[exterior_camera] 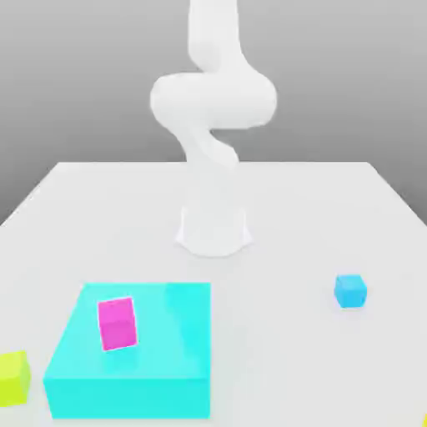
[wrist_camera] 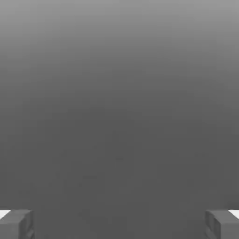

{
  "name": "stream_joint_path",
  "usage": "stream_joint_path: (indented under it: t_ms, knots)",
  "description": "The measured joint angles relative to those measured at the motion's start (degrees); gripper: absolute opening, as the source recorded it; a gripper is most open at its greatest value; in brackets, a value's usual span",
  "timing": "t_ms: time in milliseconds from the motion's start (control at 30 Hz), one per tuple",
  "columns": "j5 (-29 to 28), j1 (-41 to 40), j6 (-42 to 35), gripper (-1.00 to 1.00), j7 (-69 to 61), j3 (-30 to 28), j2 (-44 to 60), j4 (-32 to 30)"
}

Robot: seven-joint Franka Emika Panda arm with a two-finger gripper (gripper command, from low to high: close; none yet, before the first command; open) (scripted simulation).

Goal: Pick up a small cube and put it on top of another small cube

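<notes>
At the near edge of the table point(exterior_camera: 275, 367), in the exterior view's right corner, a sliver of golden-yellow cuts into the frame: it looks to be the small cube point(exterior_camera: 424, 420), though too little of it shows to be sure. At the same near edge, on the exterior view's left, sits a lime yellow-green cube point(exterior_camera: 12, 377), partly cropped. Just beside it is the big cyan block point(exterior_camera: 158, 359), lying flat on the table. A magenta cube point(exterior_camera: 118, 323) rests on the block's top face, slightly tilted. Farther back, on the exterior view's right and well apart from the block, a small blue cube point(exterior_camera: 350, 290) stands alone. Behind these, mid-table, is the white base of the Panda arm point(exterior_camera: 213, 229), and the arm curls upward from it to the top of the frame.

In the hand view, the gripper point(wrist_camera: 119, 225) has its two fingers point(wrist_camera: 16, 225) spread wide apart, one at each side, against a plain grey backdrop. They clasp nothing, and all the cubes lie apart from the gripper.
</notes>
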Motion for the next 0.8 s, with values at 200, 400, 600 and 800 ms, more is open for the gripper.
stream_joint_path:
  t_ms: [200, 400, 600, 800]
  knots:
    - [1.0, 5.1, 2.2, 0.0, -8.9, -0.12, 12.82, 2.86]
    - [1.94, 9.19, 4.32, 0.0, -17.53, 0.68, 25.29, 5.64]
    - [1.97, 12.93, 6.5, 0.0, -25.52, 2.44, 37.75, 8.4]
    - [0.34, 15.93, 8.66, 0.0, -32.41, 4.36, 50.22, 11.17]
